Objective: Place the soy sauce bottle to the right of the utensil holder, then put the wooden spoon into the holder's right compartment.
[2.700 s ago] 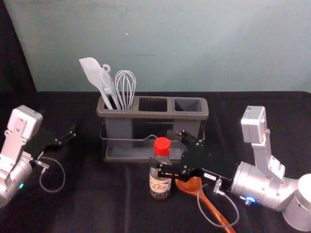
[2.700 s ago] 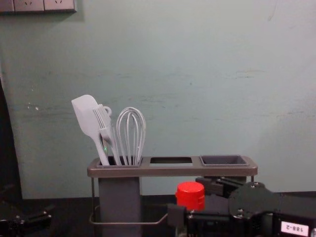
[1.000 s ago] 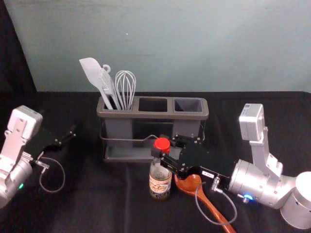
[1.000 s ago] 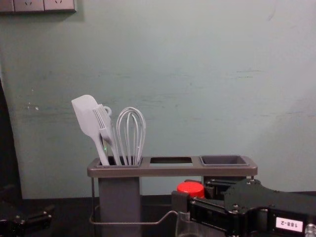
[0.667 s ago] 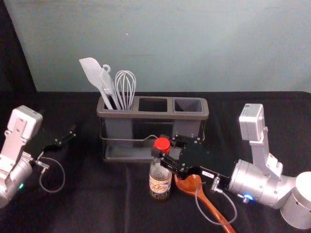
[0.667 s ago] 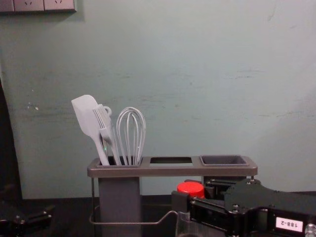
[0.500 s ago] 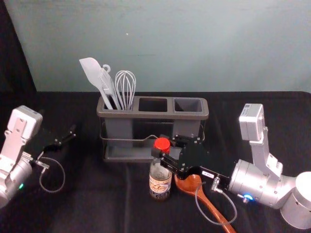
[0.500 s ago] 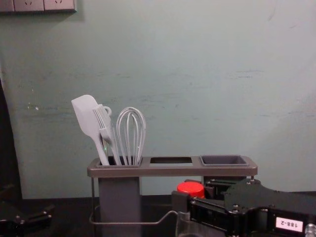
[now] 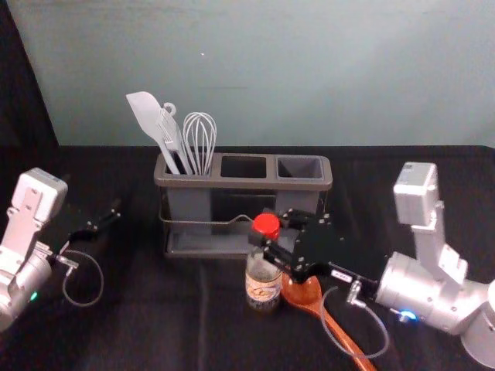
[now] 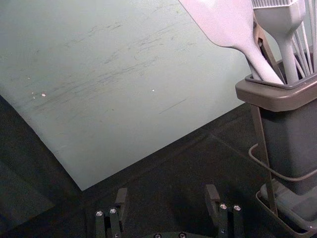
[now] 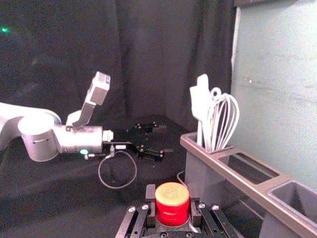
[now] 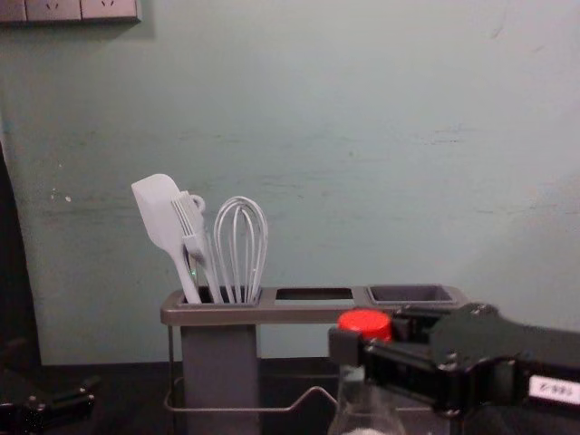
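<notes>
In the head view my right gripper [image 9: 275, 235] is shut on the neck of the soy sauce bottle [image 9: 263, 284], just below its red cap, in front of the utensil holder [image 9: 243, 183]. The bottle is upright. In the right wrist view the red cap [image 11: 172, 203] stands between the fingers of my right gripper [image 11: 172, 202]. The wooden spoon [image 9: 340, 338] lies on the table, its bowl beside the bottle and partly under the right gripper. My left gripper [image 9: 106, 221] is parked at the left; the left wrist view shows this gripper [image 10: 167, 198] open.
White utensils [image 9: 199, 144] stand in the holder's left compartment. The holder's wire rail [image 12: 272, 410] runs across its front, near the bottle. The right arm's cable loop [image 9: 331, 325] hangs over the spoon's handle.
The right gripper and the bottle have moved to the right and a little toward the holder, and the bottle stands higher in the chest view. The left arm has stayed still.
</notes>
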Controlling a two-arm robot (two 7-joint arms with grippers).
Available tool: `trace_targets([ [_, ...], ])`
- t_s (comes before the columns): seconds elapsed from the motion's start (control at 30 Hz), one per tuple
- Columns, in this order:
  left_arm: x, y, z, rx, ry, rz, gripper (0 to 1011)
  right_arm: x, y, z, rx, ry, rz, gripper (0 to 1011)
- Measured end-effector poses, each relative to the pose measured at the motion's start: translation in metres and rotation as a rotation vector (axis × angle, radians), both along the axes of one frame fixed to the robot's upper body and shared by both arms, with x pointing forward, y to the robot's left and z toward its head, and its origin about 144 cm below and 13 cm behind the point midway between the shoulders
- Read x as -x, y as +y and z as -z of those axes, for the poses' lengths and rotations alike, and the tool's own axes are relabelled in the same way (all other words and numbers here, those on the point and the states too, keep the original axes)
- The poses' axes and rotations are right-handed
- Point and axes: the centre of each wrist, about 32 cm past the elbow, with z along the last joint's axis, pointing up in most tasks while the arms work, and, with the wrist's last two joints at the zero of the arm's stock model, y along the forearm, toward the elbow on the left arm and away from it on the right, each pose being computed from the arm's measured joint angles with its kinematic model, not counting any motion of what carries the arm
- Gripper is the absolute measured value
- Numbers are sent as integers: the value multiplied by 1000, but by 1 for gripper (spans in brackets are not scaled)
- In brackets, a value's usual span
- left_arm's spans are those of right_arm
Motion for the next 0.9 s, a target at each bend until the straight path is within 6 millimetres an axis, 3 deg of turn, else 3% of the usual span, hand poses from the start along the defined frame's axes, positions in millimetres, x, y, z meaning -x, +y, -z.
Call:
trace_targets([
  [0.23, 0, 0, 0, 0, 0, 0, 1011, 29, -16, -15, -15, -18, 21, 378],
  [0.6, 0, 0, 0, 0, 0, 0, 1011, 72, -52, -20, -37, -12, 81, 378],
  [0.9, 0, 0, 0, 0, 0, 0, 1011, 83, -75, -23, -55, -17, 162, 380],
])
